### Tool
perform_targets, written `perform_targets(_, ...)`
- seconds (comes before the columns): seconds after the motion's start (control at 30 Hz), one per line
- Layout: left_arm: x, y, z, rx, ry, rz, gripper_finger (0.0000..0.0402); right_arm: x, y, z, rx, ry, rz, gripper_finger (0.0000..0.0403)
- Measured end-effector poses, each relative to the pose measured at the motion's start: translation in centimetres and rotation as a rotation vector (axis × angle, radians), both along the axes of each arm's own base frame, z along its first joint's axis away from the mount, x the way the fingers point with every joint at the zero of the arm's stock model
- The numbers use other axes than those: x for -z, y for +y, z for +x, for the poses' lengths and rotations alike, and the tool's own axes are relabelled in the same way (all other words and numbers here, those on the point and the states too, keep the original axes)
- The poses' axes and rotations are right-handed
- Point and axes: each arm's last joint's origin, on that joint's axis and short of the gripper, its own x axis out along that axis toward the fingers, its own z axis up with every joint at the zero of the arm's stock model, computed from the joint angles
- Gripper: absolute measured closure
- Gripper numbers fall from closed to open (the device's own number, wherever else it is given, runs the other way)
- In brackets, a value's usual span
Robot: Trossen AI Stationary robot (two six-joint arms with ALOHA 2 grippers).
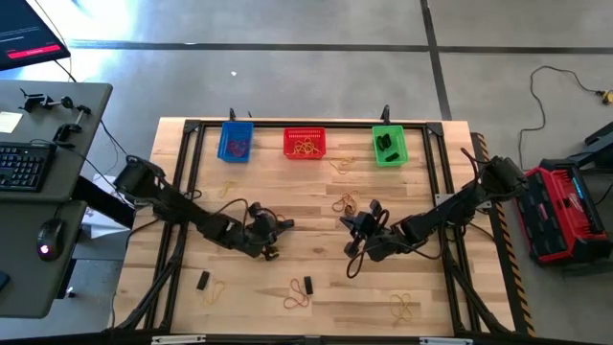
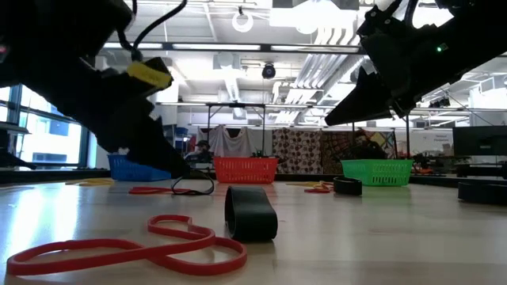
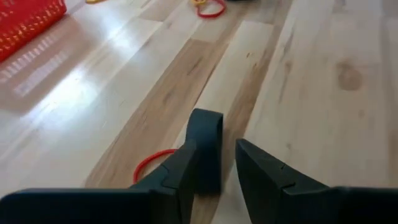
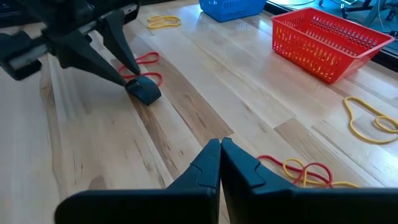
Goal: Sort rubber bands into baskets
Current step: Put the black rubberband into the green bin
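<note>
Black rubber, a thick band (image 3: 207, 149), is sitting on the counter (image 1: 316, 220) between our left gripper (image 3: 214, 168)'s narrowly parted fingers, near centre. We are judging this a pick in progress; next we close and carry toward the green basket (image 1: 388, 146) at one o'clock. Our right gripper (image 4: 220, 163) is waiting pressed closed.
</note>
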Motion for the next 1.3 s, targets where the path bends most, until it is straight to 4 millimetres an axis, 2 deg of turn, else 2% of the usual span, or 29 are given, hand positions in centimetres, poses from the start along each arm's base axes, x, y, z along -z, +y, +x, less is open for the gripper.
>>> perform_targets(0.27,1.4,-0.3,0.8,-0.034,0.027,0.031,0.0305,0.0,0.0,0.0,0.000,0.004,-0.003,0.0402)
perform_targets(0.5,2.1,-0.3,1.0,-0.055,0.025,0.033,0.0362,0.0,0.0,0.0,-0.001,0.005,-0.004,0.0402)
perform_targets(0.63,1.6,-0.4,1.3,-0.069,-0.034,0.049,0.0397,0.0,0.0,0.0,-0.005,0.009,-0.011,0.0402)
perform_targets(0.83,0.1,-0.4,2.8,-0.007,-0.194,-0.026,0.0400,-0.1,0.6,0.2,-0.203,0.093,-0.088,0.0402)
perform_targets(0.97,-0.9,0.0,3.8,0.075,-0.277,-0.140,0.0401,-0.3,1.3,0.3,-0.316,0.119,-0.233,0.0401)
perform_targets(1.1,-1.7,0.1,5.0,0.092,-0.301,-0.185,0.0401,-0.6,1.7,0.5,-0.362,0.100,-0.285,0.0378)
perform_targets(1.3,-3.5,-0.4,6.9,0.150,-0.343,-0.190,0.0401,-0.6,1.5,0.7,-0.368,0.076,-0.219,0.0302)
